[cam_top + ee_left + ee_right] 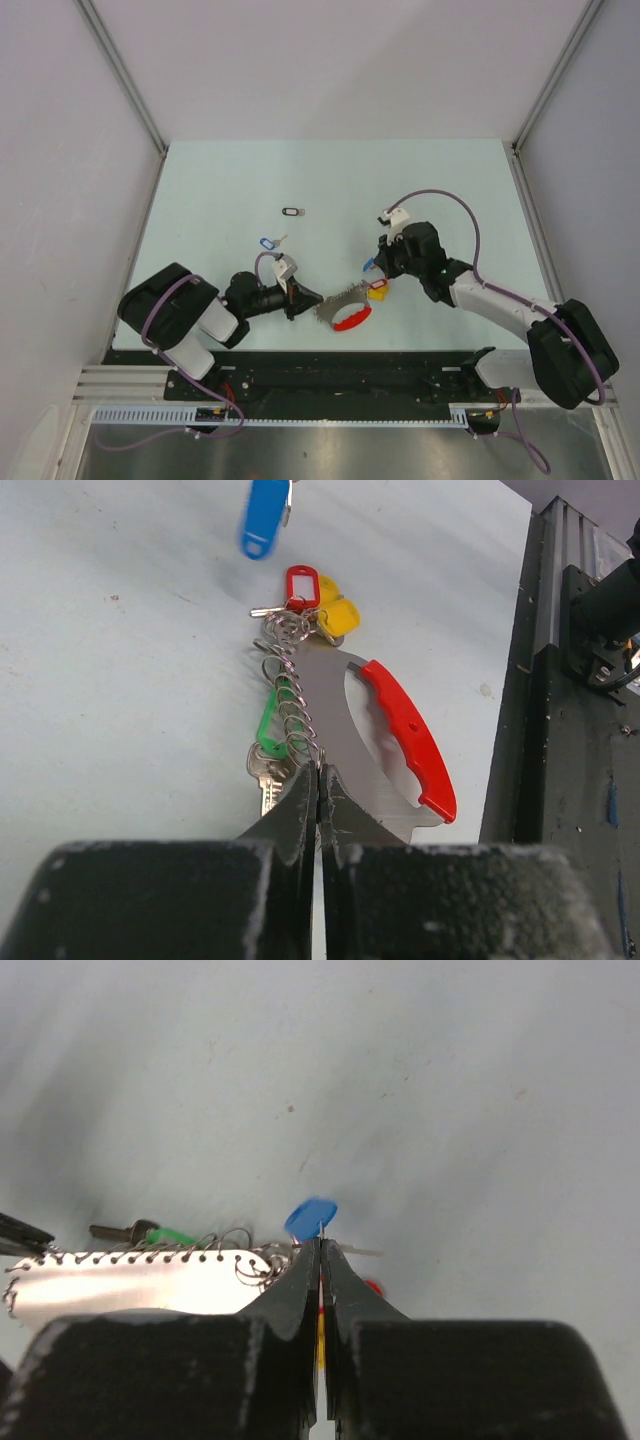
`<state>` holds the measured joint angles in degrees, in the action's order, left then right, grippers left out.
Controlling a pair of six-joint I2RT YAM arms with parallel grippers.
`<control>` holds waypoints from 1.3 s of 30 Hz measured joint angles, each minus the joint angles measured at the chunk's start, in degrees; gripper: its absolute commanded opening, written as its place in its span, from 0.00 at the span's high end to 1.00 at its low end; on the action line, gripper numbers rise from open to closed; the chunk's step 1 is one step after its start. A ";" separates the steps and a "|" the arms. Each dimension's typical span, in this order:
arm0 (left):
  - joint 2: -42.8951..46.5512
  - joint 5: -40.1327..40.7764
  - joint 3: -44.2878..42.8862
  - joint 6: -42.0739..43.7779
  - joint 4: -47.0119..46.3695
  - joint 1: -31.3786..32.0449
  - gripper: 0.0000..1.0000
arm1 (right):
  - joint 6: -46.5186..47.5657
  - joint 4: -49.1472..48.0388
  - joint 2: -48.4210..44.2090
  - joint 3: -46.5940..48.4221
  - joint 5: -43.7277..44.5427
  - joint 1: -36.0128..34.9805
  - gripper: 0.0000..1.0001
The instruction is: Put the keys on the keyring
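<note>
Left hand (318, 772) clamps the keyring (328, 698), a flat silver plate with a wire-coil edge and curved red band; right hand (320, 1248) pinches a blue-tagged key (311, 1216)

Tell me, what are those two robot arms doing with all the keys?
The left gripper is pinched shut on the edge of the keyring, the one with the red band, holding it in place. The right gripper is shut on a blue-tagged key, right beside the ring's bunch of keys. A second blue-tagged key and a black-tagged key lie farther back, not on the ring yet.
</note>
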<state>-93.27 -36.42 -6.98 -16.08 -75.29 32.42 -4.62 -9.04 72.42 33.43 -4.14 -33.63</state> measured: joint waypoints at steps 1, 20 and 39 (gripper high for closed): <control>0.26 0.00 0.00 0.00 0.02 0.00 0.99 | -0.31 4.42 0.31 2.40 -1.29 0.42 1.00; 3.13 -0.04 0.31 0.09 0.00 -0.04 1.00 | 6.91 44.89 14.12 24.63 7.43 2.64 1.00; 2.25 -0.22 0.28 0.07 0.00 -0.09 1.00 | 17.25 39.54 32.02 34.32 6.69 0.50 1.00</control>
<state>-91.02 -36.64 -6.70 -16.01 -75.29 32.34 12.62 30.50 104.44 67.75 2.55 -33.12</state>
